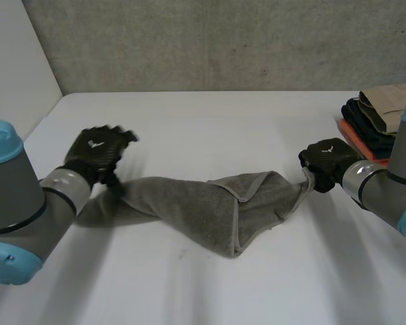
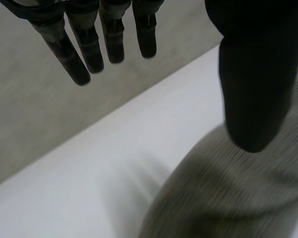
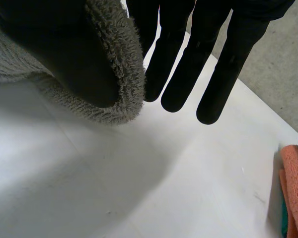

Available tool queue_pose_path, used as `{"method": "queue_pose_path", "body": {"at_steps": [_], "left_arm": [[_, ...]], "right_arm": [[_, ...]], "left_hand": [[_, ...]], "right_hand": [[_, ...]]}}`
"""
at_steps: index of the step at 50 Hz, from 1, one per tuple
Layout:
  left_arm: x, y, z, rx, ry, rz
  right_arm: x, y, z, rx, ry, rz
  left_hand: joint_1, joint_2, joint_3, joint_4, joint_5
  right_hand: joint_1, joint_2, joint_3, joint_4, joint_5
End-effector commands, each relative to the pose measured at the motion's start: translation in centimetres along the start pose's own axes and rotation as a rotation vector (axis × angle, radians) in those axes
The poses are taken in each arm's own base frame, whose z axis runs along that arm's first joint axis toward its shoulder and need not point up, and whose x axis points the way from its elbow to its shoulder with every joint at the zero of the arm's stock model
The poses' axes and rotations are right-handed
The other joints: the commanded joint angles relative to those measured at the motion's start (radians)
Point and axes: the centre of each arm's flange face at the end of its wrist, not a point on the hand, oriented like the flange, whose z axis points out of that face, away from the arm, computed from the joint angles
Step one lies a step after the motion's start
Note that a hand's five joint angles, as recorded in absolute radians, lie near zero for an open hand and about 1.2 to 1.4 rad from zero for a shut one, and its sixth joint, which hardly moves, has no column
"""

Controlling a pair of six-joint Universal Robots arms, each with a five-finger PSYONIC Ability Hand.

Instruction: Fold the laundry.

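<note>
Right hand (image 1: pixel 328 161) pinches one end of the soft, floppy grey towel (image 1: pixel 189 203) against its thumb, left hand (image 1: pixel 98 150) spread loose at the other; corners look the best hold

No legible text, labels, numbers or signs

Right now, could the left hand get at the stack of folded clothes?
Probably not: the left hand is at the opposite end of the grey towel, and the stack lies beyond the right hand.
</note>
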Motion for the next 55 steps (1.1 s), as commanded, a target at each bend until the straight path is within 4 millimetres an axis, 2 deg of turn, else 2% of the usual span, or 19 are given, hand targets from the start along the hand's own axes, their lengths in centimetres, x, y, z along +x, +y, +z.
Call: {"method": "queue_pose_path", "body": {"at_steps": [1,5,9,14,19,23,25,26,29,33,34,37,38,42,43,45,48,51,55], "left_arm": [[7.5,-2.1,-1.2,0.083,0.365,0.101],[10.5,-1.3,-0.9,0.049,0.494,0.211],[12.4,0.2,-0.1,0.004,0.564,0.335],[13.8,1.3,0.8,-0.001,0.613,0.465],[14.6,2.0,1.8,0.027,0.621,0.531],[14.9,2.8,2.7,0.019,0.615,0.561],[14.7,3.0,3.2,0.013,0.594,0.575],[14.6,2.8,3.6,0.018,0.573,0.578],[14.1,1.8,4.1,0.047,0.511,0.582],[12.0,-2.4,5.3,0.183,0.316,0.541],[10.7,-4.6,5.7,0.255,0.221,0.501],[8.0,-8.3,6.3,0.379,0.065,0.421],[6.0,-10.5,6.5,0.447,-0.038,0.365],[1.1,-14.7,5.9,0.548,-0.241,0.250],[0.5,-15.1,5.7,0.553,-0.265,0.236],[-1.1,-15.9,4.9,0.555,-0.302,0.200],[-1.8,-15.9,4.2,0.540,-0.305,0.183],[-2.2,-14.3,3.7,0.479,-0.299,0.164],[-1.6,-10.6,2.9,0.355,-0.272,0.134]], "right_arm": [[0.1,-0.3,-0.5,0.008,0.007,-0.001],[0.4,-0.2,-0.5,0.006,0.012,0.002],[0.8,-0.1,-0.6,0.003,0.020,0.006],[1.3,-0.1,-0.7,0.003,0.029,0.010],[1.3,-0.2,-0.9,0.005,0.020,0.012],[1.0,-0.1,-0.9,0.002,0.005,0.012],[0.8,-0.1,-0.9,0.002,0.002,0.010],[0.8,0.0,-0.9,0.002,0.000,0.008],[0.9,-0.3,-0.7,0.012,0.009,0.000],[2.2,-2.0,-0.1,0.084,0.072,-0.013],[3.2,-3.2,0.1,0.128,0.124,-0.015],[4.9,-5.6,0.2,0.197,0.226,0.006],[6.0,-7.2,0.0,0.247,0.289,0.041],[8.0,-11.2,-1.2,0.395,0.388,0.157],[8.3,-12.1,-1.6,0.427,0.399,0.177],[8.3,-13.8,-2.5,0.497,0.404,0.232],[7.6,-14.8,-3.1,0.539,0.385,0.268],[6.3,-15.0,-3.4,0.544,0.354,0.270],[4.4,-13.1,-2.8,0.476,0.313,0.252]], "left_hand": [[0.251,0.255,0.266,0.260,0.258],[0.325,0.329,0.340,0.334,0.332],[0.316,0.320,0.331,0.325,0.323],[0.222,0.226,0.237,0.231,0.229],[0.251,0.255,0.266,0.260,0.258],[0.360,0.364,0.375,0.369,0.367],[0.787,0.791,0.802,0.796,0.794],[1.099,1.104,1.115,1.109,1.106],[1.103,1.107,1.118,1.112,1.110],[1.103,1.107,1.118,1.112,1.110],[1.103,1.107,1.118,1.112,1.110],[1.103,1.107,1.118,1.112,1.110],[1.103,1.107,1.118,1.112,1.110],[1.103,1.107,1.118,1.112,1.110],[1.103,1.107,1.118,1.112,1.110],[1.103,1.107,1.118,1.112,1.110],[1.103,1.107,1.118,1.112,1.110],[1.103,1.107,1.118,1.112,1.110],[1.103,1.107,1.118,1.112,1.110]], "right_hand": [[0.269,0.221,0.209,0.203,0.250],[0.269,0.221,0.209,0.203,0.250],[0.269,0.221,0.209,0.203,0.250],[0.269,0.221,0.209,0.203,0.250],[0.269,0.221,0.209,0.203,0.250],[0.269,0.221,0.209,0.203,0.250],[0.269,0.221,0.209,0.203,0.250],[0.269,0.221,0.209,0.203,0.250],[0.269,0.221,0.209,0.203,0.250],[0.269,0.221,0.209,0.203,0.250],[0.269,0.221,0.209,0.203,0.250],[0.269,0.221,0.209,0.203,0.250],[0.269,0.221,0.209,0.203,0.250],[0.269,0.221,0.209,0.203,0.250],[0.269,0.221,0.209,0.203,0.250],[0.269,0.221,0.209,0.203,0.250],[0.269,0.221,0.209,0.203,0.250],[0.269,0.221,0.209,0.203,0.250],[0.269,0.221,0.209,0.203,0.250]]}}
